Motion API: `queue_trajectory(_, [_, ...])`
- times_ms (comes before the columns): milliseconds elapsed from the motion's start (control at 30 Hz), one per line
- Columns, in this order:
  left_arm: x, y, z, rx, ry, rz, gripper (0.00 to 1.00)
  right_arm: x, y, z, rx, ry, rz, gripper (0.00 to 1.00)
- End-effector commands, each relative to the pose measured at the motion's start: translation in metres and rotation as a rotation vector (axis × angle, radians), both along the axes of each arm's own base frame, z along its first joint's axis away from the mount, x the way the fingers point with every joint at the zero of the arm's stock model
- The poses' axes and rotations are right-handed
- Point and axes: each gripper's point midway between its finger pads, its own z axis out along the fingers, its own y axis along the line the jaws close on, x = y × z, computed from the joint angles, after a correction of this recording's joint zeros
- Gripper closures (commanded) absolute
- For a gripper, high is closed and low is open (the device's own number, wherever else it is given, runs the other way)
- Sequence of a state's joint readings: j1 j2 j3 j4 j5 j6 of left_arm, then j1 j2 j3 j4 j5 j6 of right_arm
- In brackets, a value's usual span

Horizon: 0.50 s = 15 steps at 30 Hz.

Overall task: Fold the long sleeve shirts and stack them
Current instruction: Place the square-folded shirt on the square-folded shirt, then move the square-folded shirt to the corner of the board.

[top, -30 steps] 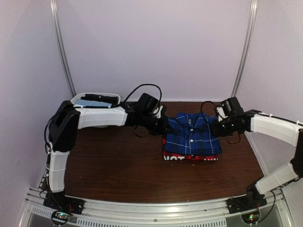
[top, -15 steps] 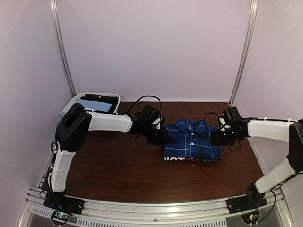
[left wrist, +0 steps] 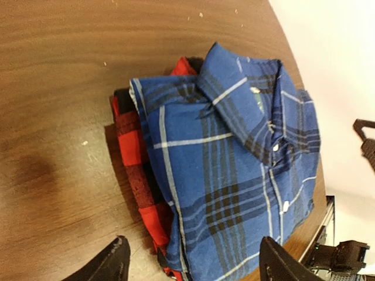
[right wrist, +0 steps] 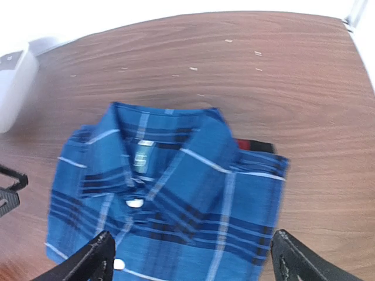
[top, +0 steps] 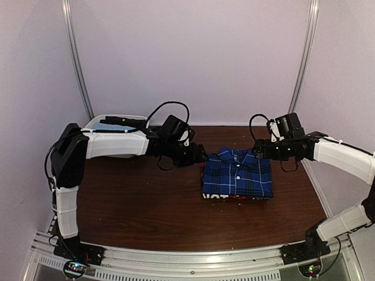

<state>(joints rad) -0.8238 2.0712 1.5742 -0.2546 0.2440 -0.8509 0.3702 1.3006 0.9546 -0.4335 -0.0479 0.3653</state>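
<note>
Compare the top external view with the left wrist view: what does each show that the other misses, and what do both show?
Only the top view shows the bin at the back left, holding a black garment and a light blue cloth. Only the left wrist view shows the red shirt as a clear check down one side of the stack. The top view gives just a thin red edge. Both show the blue shirt folded on top of the red one, on the table, with the left hand open beside the stack.

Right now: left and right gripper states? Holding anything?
Left gripper: open, holding nothing.
Right gripper: open, holding nothing.
</note>
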Motion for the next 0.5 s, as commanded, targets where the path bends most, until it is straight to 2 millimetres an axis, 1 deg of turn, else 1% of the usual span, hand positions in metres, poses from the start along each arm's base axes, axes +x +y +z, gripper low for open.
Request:
queue_trajectory(0, [0.019,0.032,0.051,-0.030,-0.129,0.079,0.15,0.009,0.051,0.020,0.060,-0.052,0.118,0.05])
queue_trajectory(33, [0.019,0.040,0.056,-0.027,-0.141,0.096,0.05,0.011,0.063,0.021,0.067,-0.054,0.143,0.04])
queue_trajectory(67, [0.021,0.048,0.060,-0.027,-0.153,0.111,0.03,0.012,0.076,0.023,0.078,-0.057,0.170,0.03])
queue_trajectory(133, [0.021,0.065,0.068,-0.023,-0.171,0.141,0.02,0.015,0.101,0.024,0.104,-0.055,0.218,0.02])
queue_trajectory(167, [0.021,0.075,0.077,-0.029,-0.184,0.159,0.02,0.016,0.114,0.024,0.120,-0.052,0.244,0.01])
queue_trajectory(267, [0.022,0.103,0.088,-0.026,-0.206,0.211,0.02,0.021,0.153,0.022,0.161,-0.043,0.317,0.00])
queue_trajectory(300, [0.021,0.112,0.090,-0.022,-0.211,0.226,0.02,0.022,0.166,0.020,0.171,-0.038,0.344,0.00])
queue_trajectory(367, [0.020,0.130,0.093,-0.019,-0.219,0.253,0.02,0.025,0.194,0.010,0.186,-0.010,0.394,0.00])
queue_trajectory(400, [0.019,0.138,0.096,-0.019,-0.223,0.264,0.02,0.028,0.209,0.013,0.202,-0.010,0.420,0.00])
queue_trajectory(467, [0.017,0.153,0.098,-0.013,-0.232,0.283,0.02,0.030,0.234,0.008,0.222,0.006,0.462,0.00])
